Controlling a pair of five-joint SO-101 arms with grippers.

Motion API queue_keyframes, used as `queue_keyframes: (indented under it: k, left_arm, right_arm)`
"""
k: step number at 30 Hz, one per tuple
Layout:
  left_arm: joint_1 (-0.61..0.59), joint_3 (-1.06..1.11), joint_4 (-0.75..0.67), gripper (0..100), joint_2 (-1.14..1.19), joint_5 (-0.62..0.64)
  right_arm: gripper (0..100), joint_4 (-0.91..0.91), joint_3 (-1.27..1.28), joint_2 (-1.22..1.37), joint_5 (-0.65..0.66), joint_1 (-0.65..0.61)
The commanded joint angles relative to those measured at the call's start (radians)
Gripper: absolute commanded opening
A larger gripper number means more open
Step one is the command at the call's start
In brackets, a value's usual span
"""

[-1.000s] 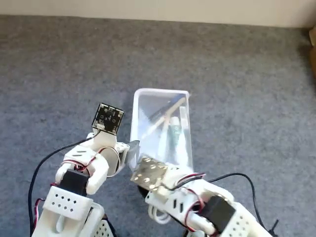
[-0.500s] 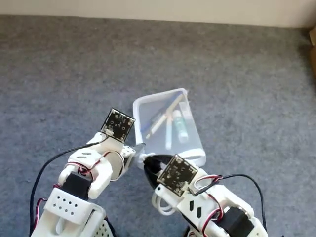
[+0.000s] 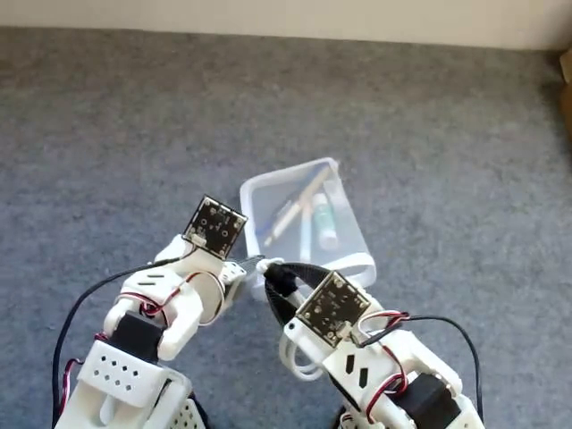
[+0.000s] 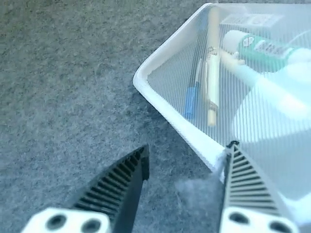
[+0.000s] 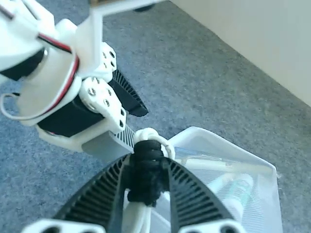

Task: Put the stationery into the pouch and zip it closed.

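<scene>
Right hand (image 5: 146,161) grips bundled white cable; glue stick (image 4: 257,46) print illegible.

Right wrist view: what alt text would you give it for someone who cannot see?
The right gripper is shut on the black tie of a white cable above the corner of a clear pouch holding stationery. The left gripper sits just beyond it, over grey carpet.

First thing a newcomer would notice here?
The clear pouch on the grey carpet, with a pen and a glue stick inside. The right gripper is clamped on the black tie of a white cable by the pouch's near end; the left gripper sits open beside it.
</scene>
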Motion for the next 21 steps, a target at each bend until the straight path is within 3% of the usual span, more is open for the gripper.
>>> queue_keyframes:
  k: [1,21]
  left_arm:
    - [0.038,0.010,0.029,25,0.001,-0.032]
    - [0.038,-0.051,0.103,25,0.001,-0.098]
  right_arm:
    - [0.5,-0.065,-0.030,-0.036,0.003,0.074]
    - [0.5,-0.065,-0.035,-0.036,0.003,0.116]
